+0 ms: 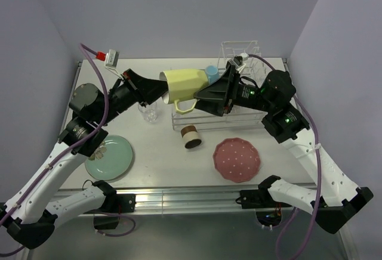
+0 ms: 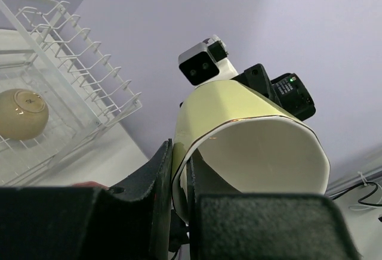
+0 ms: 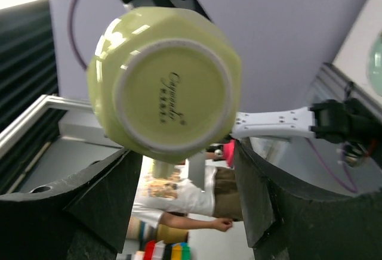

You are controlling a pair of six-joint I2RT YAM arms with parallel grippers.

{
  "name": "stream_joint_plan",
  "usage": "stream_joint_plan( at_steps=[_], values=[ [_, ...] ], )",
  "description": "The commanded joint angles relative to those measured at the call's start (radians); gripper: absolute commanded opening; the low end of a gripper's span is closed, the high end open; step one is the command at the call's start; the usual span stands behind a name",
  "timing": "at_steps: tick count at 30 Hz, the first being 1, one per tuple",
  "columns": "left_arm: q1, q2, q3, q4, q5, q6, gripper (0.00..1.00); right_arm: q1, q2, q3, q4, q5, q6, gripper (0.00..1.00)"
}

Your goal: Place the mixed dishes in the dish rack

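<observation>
A yellow-green mug (image 1: 186,83) hangs on its side in the air over the left end of the white dish rack (image 1: 179,120). My left gripper (image 1: 158,91) is shut on the mug's rim (image 2: 250,146), one finger inside and one outside the wall. My right gripper (image 1: 200,96) is open, its fingers (image 3: 113,200) flanking the mug's base (image 3: 167,81). A cream bowl (image 2: 22,114) and a light-blue mug (image 1: 212,71) sit in the rack. The clear glass (image 1: 149,112), tan cup (image 1: 191,136), pink plate (image 1: 237,159) and mint-green plate (image 1: 109,157) are on the table.
The rack's upright plate slots (image 2: 77,75) rise at the back right of the table. Both arms meet over the rack's left end. Walls close in the table at the back and on both sides.
</observation>
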Motion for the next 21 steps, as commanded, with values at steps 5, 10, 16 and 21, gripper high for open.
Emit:
stream_joint_plan(
  at_steps=[5, 10, 16, 21],
  values=[
    [0.0, -0.013, -0.015, 0.226, 0.001, -0.053, 0.0, 0.062, 0.027, 0.006, 0.348, 0.045, 0.188, 0.65],
    [-0.001, -0.004, -0.018, 0.237, -0.013, -0.047, 0.0, 0.131, 0.056, 0.065, 0.316, 0.117, 0.155, 0.54],
    [-0.018, -0.001, -0.026, 0.234, -0.038, -0.025, 0.0, 0.16, 0.029, 0.034, 0.285, 0.261, 0.115, 0.48],
    [-0.027, -0.007, -0.034, 0.219, -0.05, -0.004, 0.0, 0.171, 0.03, 0.02, 0.291, 0.316, 0.119, 0.45]
  ],
)
